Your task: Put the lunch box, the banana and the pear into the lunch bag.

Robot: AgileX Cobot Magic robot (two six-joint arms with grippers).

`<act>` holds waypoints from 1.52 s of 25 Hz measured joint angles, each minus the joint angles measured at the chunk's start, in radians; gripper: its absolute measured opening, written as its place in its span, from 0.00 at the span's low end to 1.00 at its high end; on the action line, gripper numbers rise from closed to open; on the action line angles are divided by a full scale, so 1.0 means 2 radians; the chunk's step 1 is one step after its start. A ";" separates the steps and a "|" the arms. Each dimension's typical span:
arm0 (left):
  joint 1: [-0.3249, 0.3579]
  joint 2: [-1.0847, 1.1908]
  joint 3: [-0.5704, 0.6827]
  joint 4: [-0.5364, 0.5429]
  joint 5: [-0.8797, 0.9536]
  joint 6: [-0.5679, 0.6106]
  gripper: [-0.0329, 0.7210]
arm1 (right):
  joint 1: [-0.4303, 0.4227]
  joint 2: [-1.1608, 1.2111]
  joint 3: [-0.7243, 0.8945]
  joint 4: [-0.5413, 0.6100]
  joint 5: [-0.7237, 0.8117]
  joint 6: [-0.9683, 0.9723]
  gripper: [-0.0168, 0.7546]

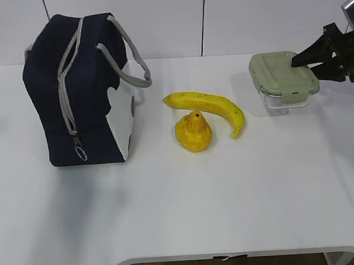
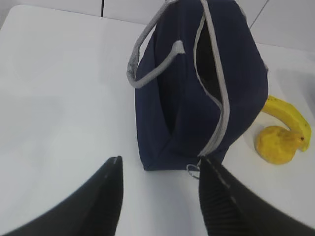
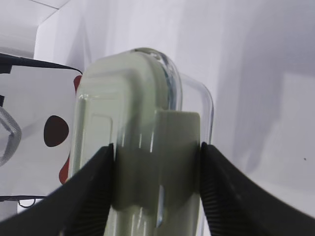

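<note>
The navy lunch bag [image 1: 74, 96] stands upright at the left of the table, its zipper gaping along the top in the left wrist view [image 2: 197, 98]. The banana [image 1: 208, 104] lies mid-table with the pear [image 1: 193, 131] touching its front side; both show beside the bag in the left wrist view, banana [image 2: 288, 113] and pear [image 2: 278, 145]. The lunch box [image 1: 278, 77] sits at the back right. My right gripper [image 1: 298, 61] is shut on its right end, fingers pressed on both sides of the lid clip [image 3: 156, 145]. My left gripper [image 2: 160, 160] is open and empty above the table, just before the bag's zipper end.
The zipper's ring pull [image 2: 193, 169] hangs at the bag's lower end, close to my left gripper's right finger. Grey handles [image 1: 128, 55] stick out towards the banana. The white table [image 1: 187, 215] runs to its front edge; a white wall stands behind.
</note>
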State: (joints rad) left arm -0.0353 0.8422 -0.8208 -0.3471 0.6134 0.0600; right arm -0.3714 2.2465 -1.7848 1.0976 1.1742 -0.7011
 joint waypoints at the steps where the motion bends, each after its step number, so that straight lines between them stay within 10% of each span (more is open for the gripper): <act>1: 0.000 0.023 -0.018 -0.005 -0.001 0.000 0.55 | 0.000 0.000 0.000 -0.001 0.000 0.001 0.56; 19: 0.000 0.345 -0.279 -0.104 0.030 0.041 0.67 | 0.000 0.000 0.000 -0.003 0.001 0.003 0.55; 38: 0.000 0.449 -0.322 -0.200 0.041 0.128 0.71 | 0.000 0.000 0.000 -0.003 0.001 0.005 0.55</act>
State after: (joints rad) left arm -0.0353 1.7401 -1.4648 -0.7474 0.6953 0.3156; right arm -0.3714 2.2465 -1.7848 1.0915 1.1758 -0.6914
